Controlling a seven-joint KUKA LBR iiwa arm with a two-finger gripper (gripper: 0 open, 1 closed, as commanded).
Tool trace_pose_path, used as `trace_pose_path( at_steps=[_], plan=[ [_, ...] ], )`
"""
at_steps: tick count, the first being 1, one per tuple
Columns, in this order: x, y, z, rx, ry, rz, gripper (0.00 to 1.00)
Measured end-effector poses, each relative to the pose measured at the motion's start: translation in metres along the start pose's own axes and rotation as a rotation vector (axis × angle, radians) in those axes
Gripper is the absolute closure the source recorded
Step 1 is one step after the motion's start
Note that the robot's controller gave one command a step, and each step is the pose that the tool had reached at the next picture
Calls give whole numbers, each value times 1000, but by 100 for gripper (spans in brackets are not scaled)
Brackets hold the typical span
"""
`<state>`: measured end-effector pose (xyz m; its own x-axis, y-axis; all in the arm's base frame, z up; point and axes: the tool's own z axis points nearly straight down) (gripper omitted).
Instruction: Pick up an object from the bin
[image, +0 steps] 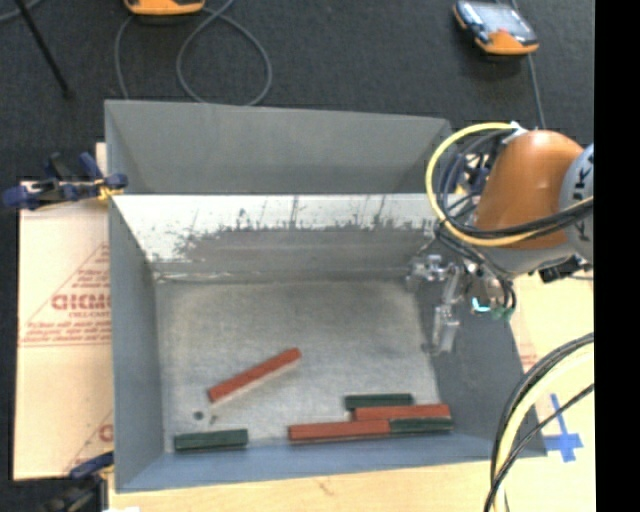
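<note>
Dark carpet (330, 50) all round, with cables trailing across it; a grey metal bin (140, 330) sits in the middle.

Bin floor is sparse:
- red-brown bar (253, 375), lying slantwise at lower centre-left, on its own
- dark green bar (210, 439), along the near wall at lower left
- small stack of red and green bars (385, 418) at lower right, touching one another and close to the near wall

Gripper (441, 338) hangs at the right of the frame beside the bin's right wall, just to the upper right of the stack. Released or clenched: cannot tell from here.

Arm comes in from the right, with an orange cover (525, 190) at the wrist and yellow and black cables looped about it. Wrist looks near upright, tool pointing down.

Judgement: still in the approach, nothing grasped yet. The stacked bars are nearest, but they crowd each other and the wall. To take one cleanly, straddle its narrow width and come straight down. The lone slanted bar has free floor on every side and looks the easier pick, provided the wrist turns to match its slant.
</note>
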<state>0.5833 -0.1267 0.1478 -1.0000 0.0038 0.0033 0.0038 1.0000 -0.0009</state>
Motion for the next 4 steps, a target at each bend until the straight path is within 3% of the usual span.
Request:
trace_pose_path(
  at_steps=[1,2,3,4],
  plan=[
    [58,43,78,1,-5,-445,0],
    [81,69,46,-1,-6,-400,0],
    [108,33,48,2,-3,-630,0],
    [86,46,78,4,-8,-690,0]
  ],
)
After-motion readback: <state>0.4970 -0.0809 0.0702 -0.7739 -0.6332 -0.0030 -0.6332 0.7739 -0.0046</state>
